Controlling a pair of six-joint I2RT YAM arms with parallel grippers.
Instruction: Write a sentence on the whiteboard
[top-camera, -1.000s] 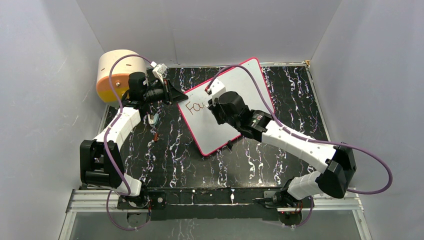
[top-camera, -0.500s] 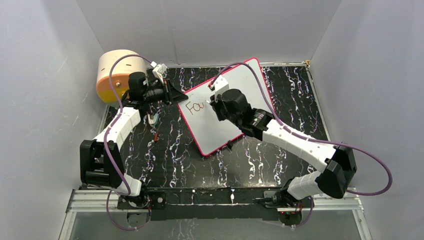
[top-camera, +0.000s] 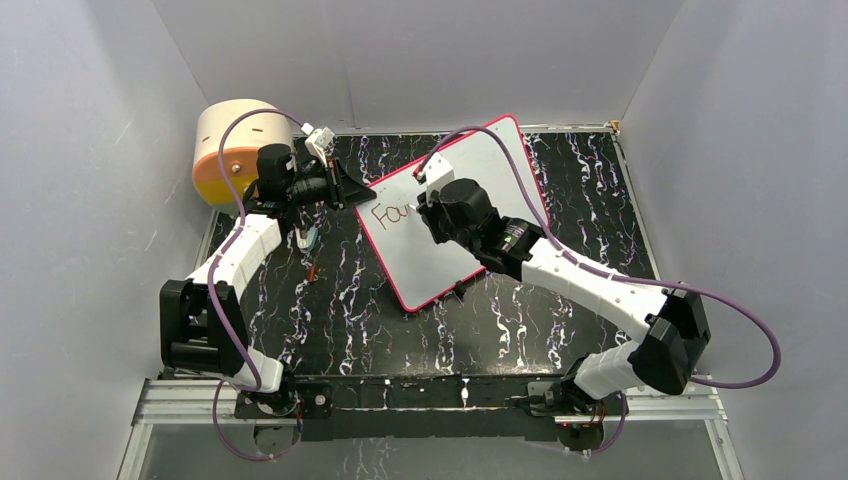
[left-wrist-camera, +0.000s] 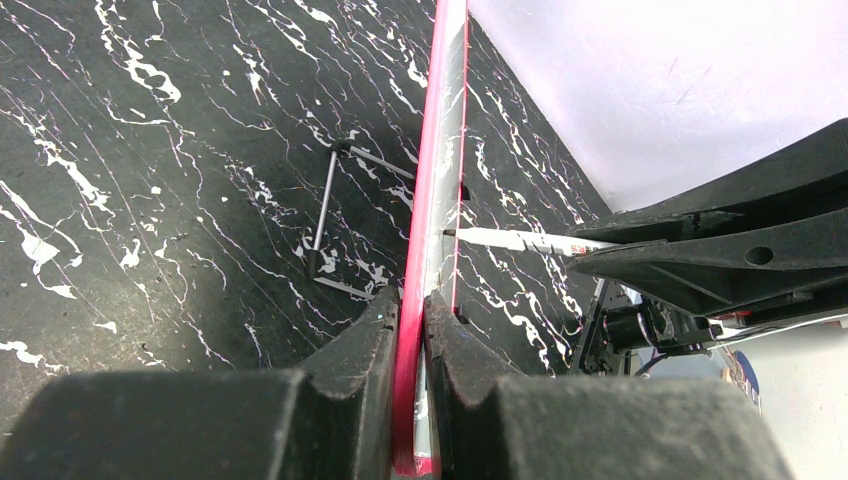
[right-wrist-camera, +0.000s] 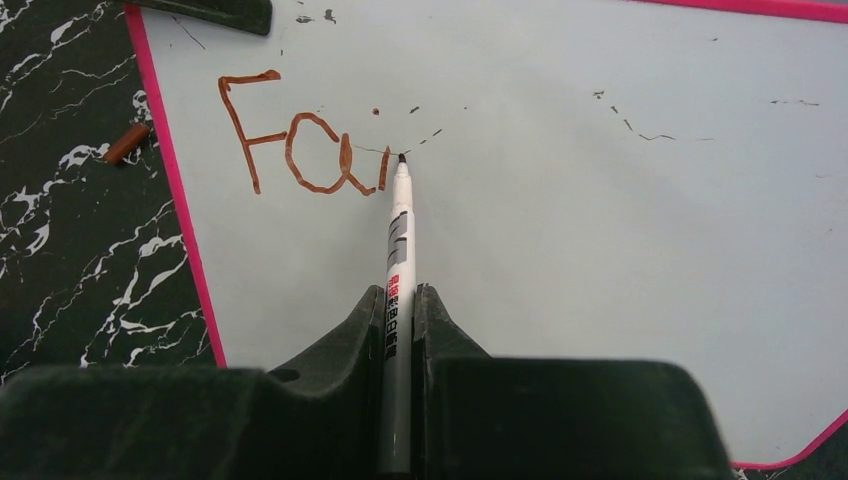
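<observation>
The whiteboard (top-camera: 490, 165), white with a pink-red frame, lies tilted on the black marbled table. My left gripper (top-camera: 358, 190) is shut on its left edge, and the left wrist view shows the frame (left-wrist-camera: 428, 180) pinched between the fingers (left-wrist-camera: 375, 330). My right gripper (right-wrist-camera: 400, 295) is shut on a white marker (right-wrist-camera: 400, 225) over the board (right-wrist-camera: 600, 250). The marker's tip touches the surface just right of the sentence (right-wrist-camera: 300, 150), which reads "Fai" in brownish-red. From above, the sentence (top-camera: 388, 213) sits beside the right gripper (top-camera: 424, 206).
A round tan-and-orange drum (top-camera: 228, 150) stands at the back left. A small brown cap (right-wrist-camera: 127, 143) lies on the table left of the board, seen from above as the cap (top-camera: 313, 272). A thin metal wire stand (left-wrist-camera: 325, 210) lies beside the board's edge. Grey walls enclose the table.
The right gripper with the marker has shifted slightly up and right along the board beside the letters. The left arm and the board have not moved.
</observation>
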